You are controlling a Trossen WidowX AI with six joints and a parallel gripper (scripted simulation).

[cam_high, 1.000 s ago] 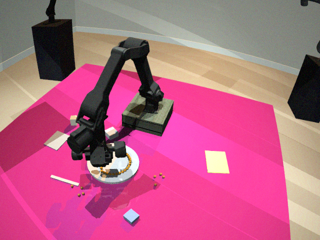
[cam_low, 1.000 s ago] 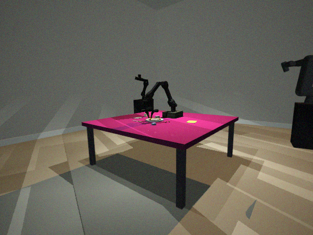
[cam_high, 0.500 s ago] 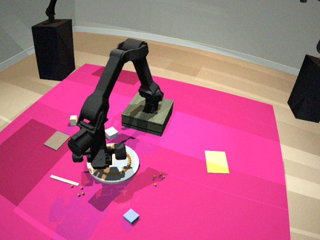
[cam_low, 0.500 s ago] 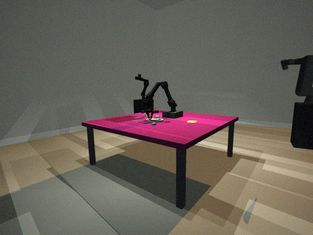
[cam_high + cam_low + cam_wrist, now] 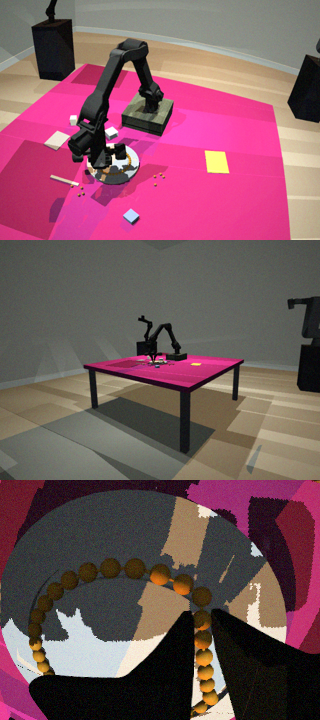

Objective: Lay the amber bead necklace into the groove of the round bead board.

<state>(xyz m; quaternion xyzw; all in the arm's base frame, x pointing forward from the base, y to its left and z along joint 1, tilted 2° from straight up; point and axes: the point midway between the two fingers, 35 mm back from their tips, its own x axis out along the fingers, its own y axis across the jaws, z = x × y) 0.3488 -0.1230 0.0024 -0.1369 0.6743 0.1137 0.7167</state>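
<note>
Amber bead necklace [image 5: 130, 161] [image 5: 135, 568]: on rd. bead board [image 5: 108, 180] [image 5: 95, 520], left of surface's [image 5: 248, 206] [image 5: 165, 376] ctr. Claw [image 5: 102, 166] [image 5: 153, 361] [image 5: 200, 618]: w/ necklace strand betw. fingertips, clenched on it.

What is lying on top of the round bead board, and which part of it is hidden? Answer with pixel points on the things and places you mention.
On the round bead board [image 5: 117, 178] [image 5: 115, 525] lies the amber bead necklace [image 5: 130, 161] [image 5: 135, 568], a curved line of beads. In the wrist view, the dark fingers cover part of its loop, so whether it closes there cannot be seen.
</note>
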